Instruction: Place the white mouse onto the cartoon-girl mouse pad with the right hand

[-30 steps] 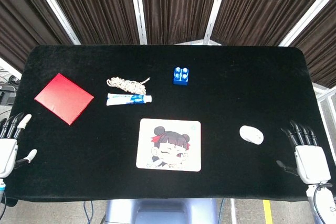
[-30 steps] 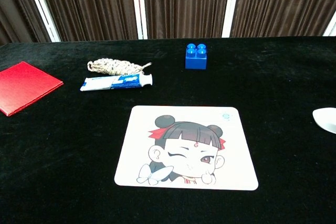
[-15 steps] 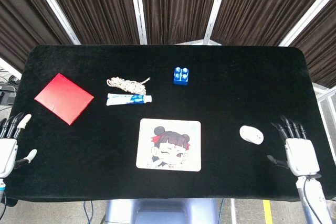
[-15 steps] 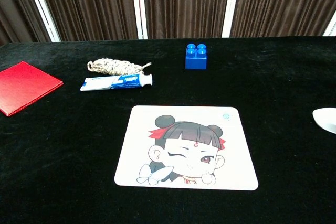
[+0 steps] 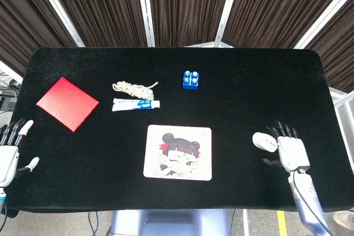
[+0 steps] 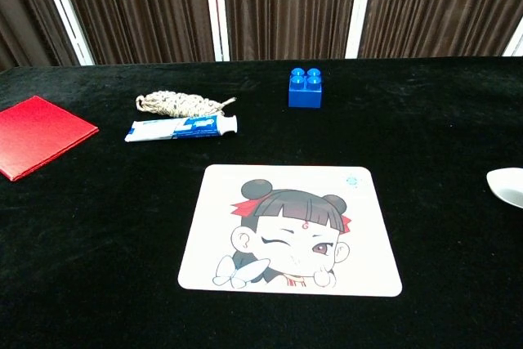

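Observation:
The white mouse lies on the black table to the right of the cartoon-girl mouse pad. In the chest view only the mouse's left part shows at the right edge, with the pad in the middle. My right hand hovers just right of the mouse, fingers spread and pointing away from me, holding nothing. My left hand hovers at the table's near left edge, open and empty. Neither hand appears in the chest view.
A red square booklet lies at the left. A coil of rope and a toothpaste tube sit behind the pad. A blue toy brick stands further back. The table edge runs along the near side.
My right hand has moved left and forward from the near right corner, ending close beside the mouse. The mouse, the pad and my left hand have stayed put.

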`<action>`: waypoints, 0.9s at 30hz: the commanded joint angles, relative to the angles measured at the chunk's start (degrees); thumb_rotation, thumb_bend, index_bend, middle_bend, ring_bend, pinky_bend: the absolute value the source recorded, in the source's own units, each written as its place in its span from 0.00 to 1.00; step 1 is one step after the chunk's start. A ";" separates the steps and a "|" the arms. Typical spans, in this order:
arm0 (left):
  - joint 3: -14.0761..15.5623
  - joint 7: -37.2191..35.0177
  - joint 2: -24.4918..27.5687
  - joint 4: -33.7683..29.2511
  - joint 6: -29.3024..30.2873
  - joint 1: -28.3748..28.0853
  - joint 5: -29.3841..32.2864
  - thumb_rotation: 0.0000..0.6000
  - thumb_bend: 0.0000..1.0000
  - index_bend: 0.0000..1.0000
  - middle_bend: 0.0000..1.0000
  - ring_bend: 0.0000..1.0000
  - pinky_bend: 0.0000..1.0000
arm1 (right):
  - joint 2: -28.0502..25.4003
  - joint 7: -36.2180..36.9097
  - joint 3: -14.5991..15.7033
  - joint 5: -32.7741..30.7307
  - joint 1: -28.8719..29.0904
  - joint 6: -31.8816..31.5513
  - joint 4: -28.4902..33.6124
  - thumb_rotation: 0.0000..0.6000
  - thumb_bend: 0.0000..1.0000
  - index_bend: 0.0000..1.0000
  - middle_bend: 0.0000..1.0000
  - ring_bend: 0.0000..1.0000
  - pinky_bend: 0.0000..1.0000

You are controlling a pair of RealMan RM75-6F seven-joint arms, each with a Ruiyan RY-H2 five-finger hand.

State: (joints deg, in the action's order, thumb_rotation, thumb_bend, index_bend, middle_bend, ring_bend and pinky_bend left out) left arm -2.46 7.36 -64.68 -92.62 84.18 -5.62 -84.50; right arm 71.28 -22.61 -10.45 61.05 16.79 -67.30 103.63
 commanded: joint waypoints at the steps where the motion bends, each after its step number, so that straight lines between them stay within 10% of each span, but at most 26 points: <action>1: -0.04 0.15 0.01 -0.05 -0.18 -0.09 0.14 1.00 0.26 0.00 0.00 0.00 0.00 | 3.53 -3.66 -1.36 -5.24 2.71 1.52 -1.18 1.00 0.06 0.14 0.01 0.00 0.00; 27: -0.36 1.86 0.17 -0.75 -2.09 -1.09 1.58 1.00 0.26 0.00 0.00 0.00 0.00 | 14.86 -7.88 -2.80 -21.08 8.73 3.03 -16.03 1.00 0.08 0.23 0.02 0.00 0.00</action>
State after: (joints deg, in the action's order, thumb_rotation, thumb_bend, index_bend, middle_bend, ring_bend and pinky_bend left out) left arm -2.82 9.21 -64.52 -93.36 82.10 -6.70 -82.94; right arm 86.00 -30.42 -13.28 40.10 25.39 -64.34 87.75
